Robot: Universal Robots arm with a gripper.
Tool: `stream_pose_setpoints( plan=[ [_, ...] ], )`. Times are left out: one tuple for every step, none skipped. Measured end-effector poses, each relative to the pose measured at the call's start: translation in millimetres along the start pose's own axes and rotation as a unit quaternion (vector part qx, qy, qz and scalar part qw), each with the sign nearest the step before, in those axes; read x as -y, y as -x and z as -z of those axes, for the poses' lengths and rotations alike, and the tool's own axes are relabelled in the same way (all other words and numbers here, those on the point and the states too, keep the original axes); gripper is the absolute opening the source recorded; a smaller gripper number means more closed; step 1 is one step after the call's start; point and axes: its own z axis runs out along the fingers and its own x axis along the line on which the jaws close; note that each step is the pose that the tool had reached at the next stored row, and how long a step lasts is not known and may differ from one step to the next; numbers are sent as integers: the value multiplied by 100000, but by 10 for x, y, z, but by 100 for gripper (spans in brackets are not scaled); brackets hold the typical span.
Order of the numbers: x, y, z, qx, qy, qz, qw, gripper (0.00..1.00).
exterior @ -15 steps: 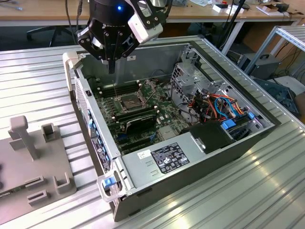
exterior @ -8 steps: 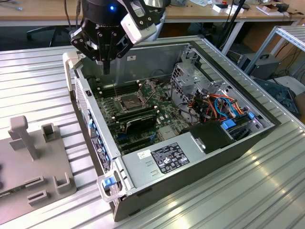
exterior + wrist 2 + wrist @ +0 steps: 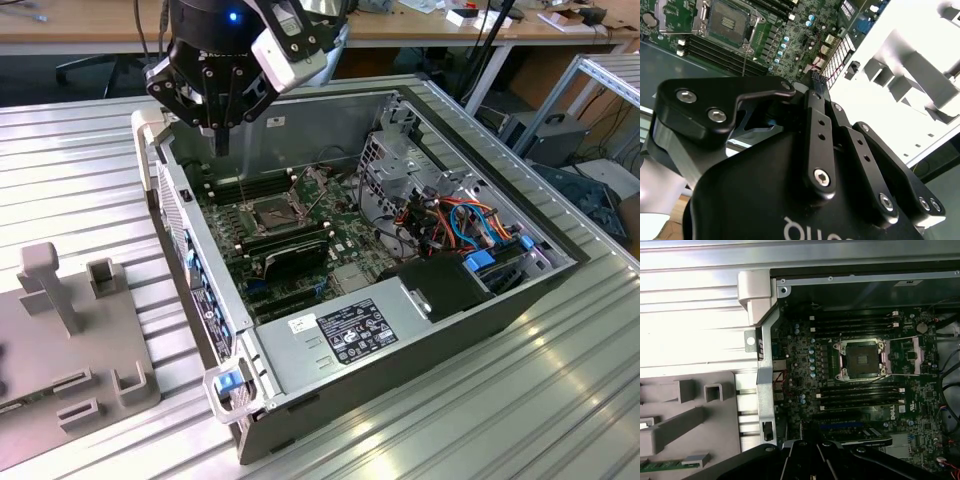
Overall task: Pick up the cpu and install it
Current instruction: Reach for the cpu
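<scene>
I am hanging my claw (image 3: 222,147) over the rear corner of the open computer case (image 3: 480,330), in the upper left of the exterior view. My fingers (image 3: 812,100) are drawing in narrow, close against each other, and pointing down at the green motherboard (image 3: 805,365) just inside the case wall. Nothing is sitting between them, and I cannot tell where the cpu is lying or how it looks.

The CPU socket (image 3: 272,211) is sitting near the middle of the exterior view, below and to the right of my fingertips and apart from them. It is showing a dark square centre inside a metal frame, and its load plate (image 3: 912,355) is lying flipped open beside it. Long black memory slots (image 3: 855,322) are running along both sides of the socket.

A grey fixture (image 3: 60,330) is resting on the ribbed aluminium table (image 3: 500,420) in the lower left of the exterior view, beside the case. It is holding a green memory stick (image 3: 665,466) in one of its slots.
</scene>
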Motion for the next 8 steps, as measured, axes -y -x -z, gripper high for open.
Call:
stream_pose_setpoints(
  plan=[
    [0,-5,0,-1,1,0,100000,11],
    [1,-7,0,-1,-1,8,100000,11],
    [1,-9,0,-2,0,14,100000,11],
    [1,-10,0,-3,0,17,100000,11],
    [1,-13,0,-2,0,11,100000,11],
    [1,-15,1,-2,-2,13,100000,11],
    [1,-15,1,-3,-2,11,100000,11],
    [1,-16,1,-4,-1,10,100000,11]
  ],
)
